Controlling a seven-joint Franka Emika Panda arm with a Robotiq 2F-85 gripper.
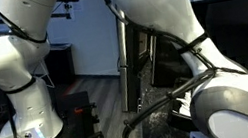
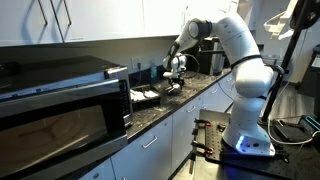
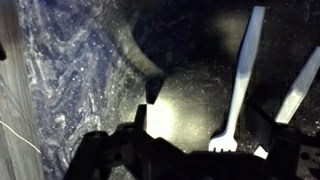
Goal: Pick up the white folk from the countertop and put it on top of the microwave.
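Exterior view tight against arm, exterior view past microwave along countertop, wrist close overhead.

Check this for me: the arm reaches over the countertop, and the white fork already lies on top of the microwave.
Wrong in one point. The white fork lies on the dark countertop below the gripper, not on the microwave; the wrist view shows it. The arm does reach over the countertop.

the fork looked like smooth white plastic. the counter was dark, shiny, speckled stone.
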